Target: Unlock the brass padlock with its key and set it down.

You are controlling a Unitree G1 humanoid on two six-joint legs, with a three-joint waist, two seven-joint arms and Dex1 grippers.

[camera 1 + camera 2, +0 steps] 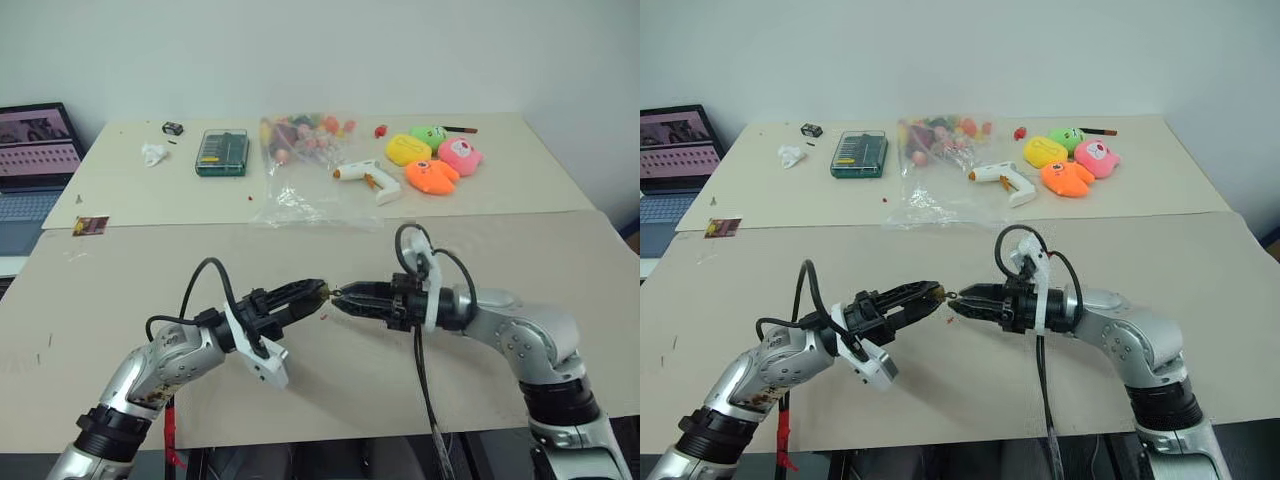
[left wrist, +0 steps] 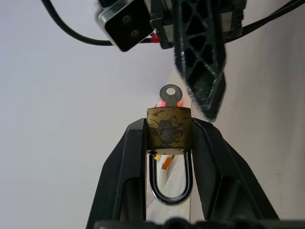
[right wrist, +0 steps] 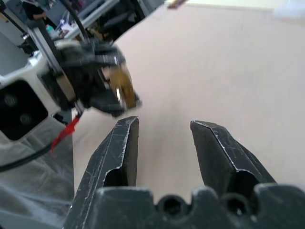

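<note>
I held both arms out over the bare beige table (image 1: 330, 400), my two grippers pointing tip to tip above its middle. My left gripper (image 1: 312, 293) was clamped on the brass padlock (image 2: 168, 127): in my left wrist view its two black fingers (image 2: 126, 167) pinched the squarish body from either side, with the silvery shackle (image 2: 170, 179) looped back between them toward my wrist, both its legs seated in the body. The key (image 2: 171, 93) stood in the far end of the padlock, its round pale head with a hole sticking out beyond my fingertips.

My right gripper (image 1: 340, 297) sat just past that key at about 3 o'clock from the padlock, close to it but holding nothing. Its jaws stood apart, bare tabletop plain between them in the right wrist view, where the padlock looked blurred and off to one side of my fingers (image 3: 119, 148).

Away at 12 o'clock, on the far table, lay a green case (image 1: 222, 152), a clear bag of coloured bits (image 1: 300, 150), a white glue gun (image 1: 368, 181) and four bright soft toys (image 1: 435, 160). A laptop (image 1: 35, 165) stood at about 10 o'clock.
</note>
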